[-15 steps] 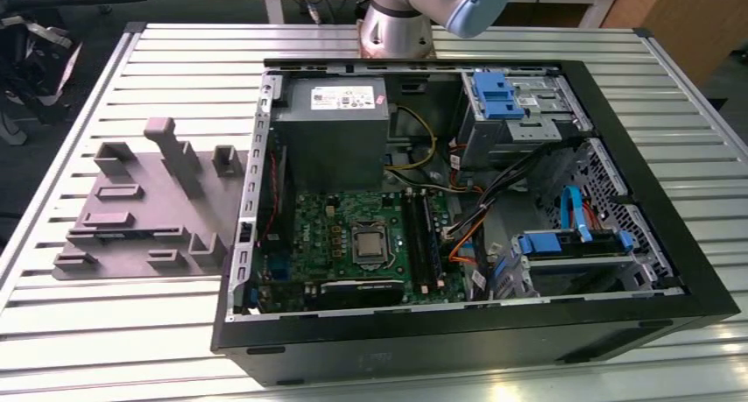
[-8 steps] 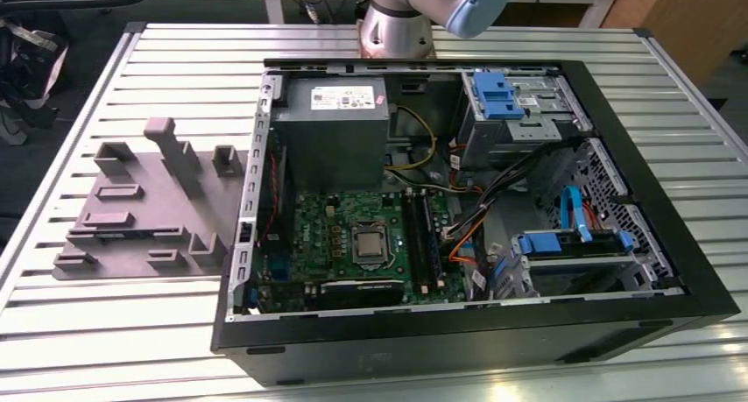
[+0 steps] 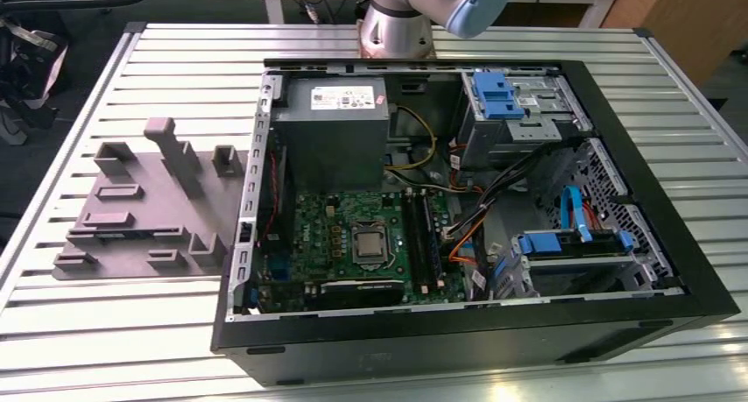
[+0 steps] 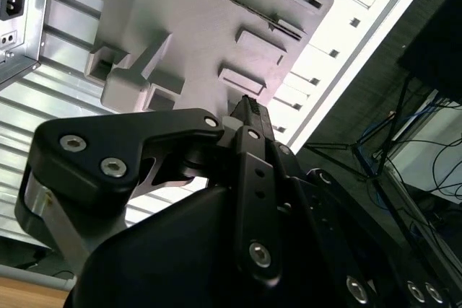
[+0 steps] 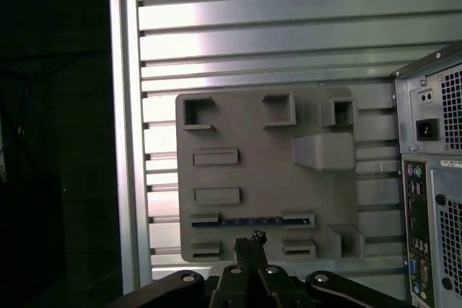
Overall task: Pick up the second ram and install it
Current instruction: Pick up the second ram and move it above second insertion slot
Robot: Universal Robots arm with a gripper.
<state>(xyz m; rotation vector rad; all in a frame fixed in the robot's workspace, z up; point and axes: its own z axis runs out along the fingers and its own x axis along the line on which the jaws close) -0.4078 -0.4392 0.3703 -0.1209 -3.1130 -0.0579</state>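
Observation:
The second ram point(image 5: 253, 221) is a thin dark stick lying on edge between two low holders of the grey fixture plate point(image 5: 267, 178). In the second wrist view the ram point(image 4: 242, 3) is a dark line across the same plate. My gripper point(image 5: 250, 240) hangs well above the plate, with its fingertips close together and nothing between them. In the second wrist view the gripper point(image 4: 249, 108) looks shut too. The exterior view has the fixture plate point(image 3: 140, 214) on its left, beside the open computer case point(image 3: 468, 332). The green board's black sockets point(image 3: 419, 236) lie inside the case.
Upright grey blocks point(image 3: 175, 152) rise from the fixture plate. The case holds a grey power supply point(image 3: 333, 130), blue drive brackets point(image 3: 497, 95) and loose cables point(image 3: 503, 187). The slatted metal table point(image 3: 175, 60) ends at an edge point(image 5: 123, 128) close beyond the fixture.

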